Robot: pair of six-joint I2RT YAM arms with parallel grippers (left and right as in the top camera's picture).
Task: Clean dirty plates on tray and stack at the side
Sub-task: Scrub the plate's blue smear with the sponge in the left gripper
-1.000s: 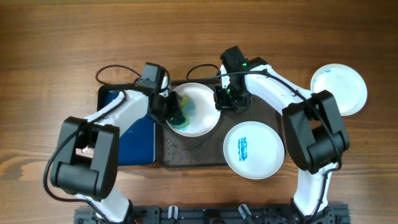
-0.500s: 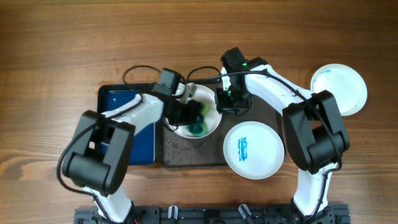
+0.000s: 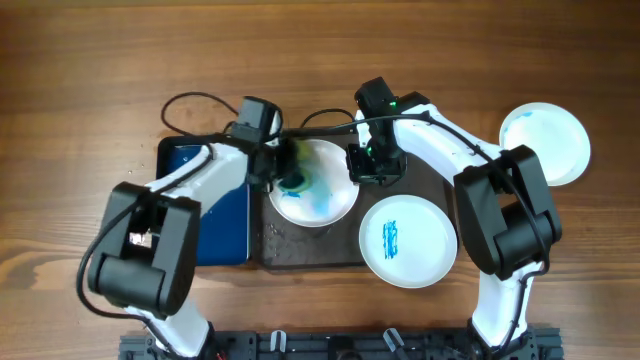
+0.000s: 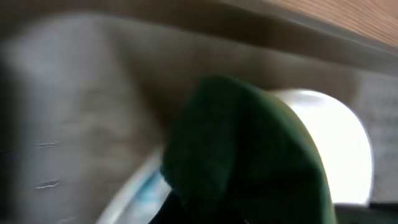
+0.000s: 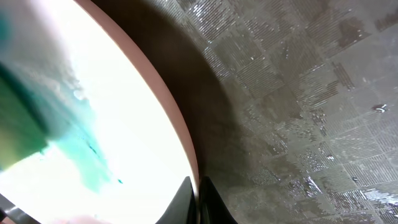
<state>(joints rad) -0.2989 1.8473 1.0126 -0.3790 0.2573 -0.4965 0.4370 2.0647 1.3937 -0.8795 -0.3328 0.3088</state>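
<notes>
Left plate [image 3: 325, 195]: round, white, glossy, sits at the left end of the tray [image 3: 300, 248]. A teal smear is spread wet across its middle. Tray is dark grey-brown with rounded corners, embossed in a square grid pattern that looks shiny and wet in the right wrist view.

Left gripper [image 3: 283, 170]: jaws closed on a sponge [image 3: 293, 180], yellow-green with a dark green scouring face, pressed on the left plate's left half.

Right gripper [image 3: 358, 172]: jaws pinched tight on the left plate's right rim, thin edge caught between the tips.

Scribble plate [image 3: 408, 240]: same shape, overhangs the tray's near right corner. Blue scribble at its centre; can't read it as letters.

Side plate [image 3: 545, 143]: off the tray, on the worktop [image 3: 100, 60] toward its right edge, with a faint blue smear.

Blue tray [image 3: 225, 225]: smaller, glossy, butts against the grey tray's left edge. Worktop is brown wood grain.
</notes>
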